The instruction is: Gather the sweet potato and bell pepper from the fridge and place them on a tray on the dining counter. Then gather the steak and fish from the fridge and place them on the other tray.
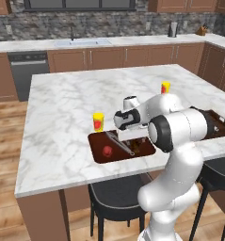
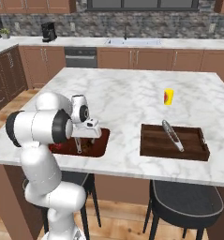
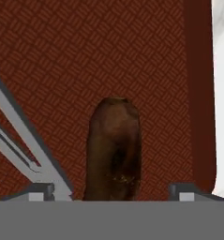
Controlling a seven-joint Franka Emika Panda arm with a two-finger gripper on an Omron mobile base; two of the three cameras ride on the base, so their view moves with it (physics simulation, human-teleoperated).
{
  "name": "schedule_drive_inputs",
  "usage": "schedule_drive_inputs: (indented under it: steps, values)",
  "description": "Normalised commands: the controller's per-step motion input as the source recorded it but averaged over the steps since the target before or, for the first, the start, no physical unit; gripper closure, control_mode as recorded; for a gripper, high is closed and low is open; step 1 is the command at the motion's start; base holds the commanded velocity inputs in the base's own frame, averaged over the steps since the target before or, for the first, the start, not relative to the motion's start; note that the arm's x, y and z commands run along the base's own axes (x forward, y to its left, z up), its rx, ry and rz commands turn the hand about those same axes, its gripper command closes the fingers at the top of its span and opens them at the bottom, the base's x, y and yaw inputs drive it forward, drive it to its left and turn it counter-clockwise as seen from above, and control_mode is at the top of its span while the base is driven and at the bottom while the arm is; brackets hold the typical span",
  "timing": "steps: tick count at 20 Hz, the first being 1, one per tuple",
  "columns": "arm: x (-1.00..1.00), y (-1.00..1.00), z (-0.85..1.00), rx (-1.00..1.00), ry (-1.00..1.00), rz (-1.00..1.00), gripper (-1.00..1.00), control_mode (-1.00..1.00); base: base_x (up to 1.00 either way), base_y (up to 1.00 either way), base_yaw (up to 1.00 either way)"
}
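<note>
Your gripper (image 3: 112,190) stands with jaws apart over the sweet potato (image 3: 114,147), which lies on the near tray (image 1: 97,155) beside tongs (image 3: 24,140); lift straight up; avoid nudging it

My marble counter (image 1: 62,103) carried two trays (image 1: 97,139) (image 2: 197,152) near me and two yellow cups (image 1: 98,121) (image 2: 168,96) farther back.

Both base views look down over the counter (image 1: 62,108); hand view hugs the tray (image 3: 132,56)

Matt brown sweet potato (image 3: 114,147) on a woven-textured red tray (image 3: 108,56); glossy marble counter (image 1: 67,103).
</note>
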Motion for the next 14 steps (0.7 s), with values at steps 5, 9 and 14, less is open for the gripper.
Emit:
schedule_drive_inputs:
  steps: [5, 9, 14]
  values:
    - [-0.53, -0.14, 0.43, 0.0, -0.15, 0.0, -1.0, -1.0, 0.0, 0.0, 0.0]
    - [-0.77, -0.21, 0.37, 0.0, -0.16, 0.0, -1.0, -1.0, 0.0, 0.0, 0.0]
    - [-0.84, -0.22, 0.43, 0.0, -0.19, 0.0, -1.0, -1.0, 0.0, 0.0, 0.0]
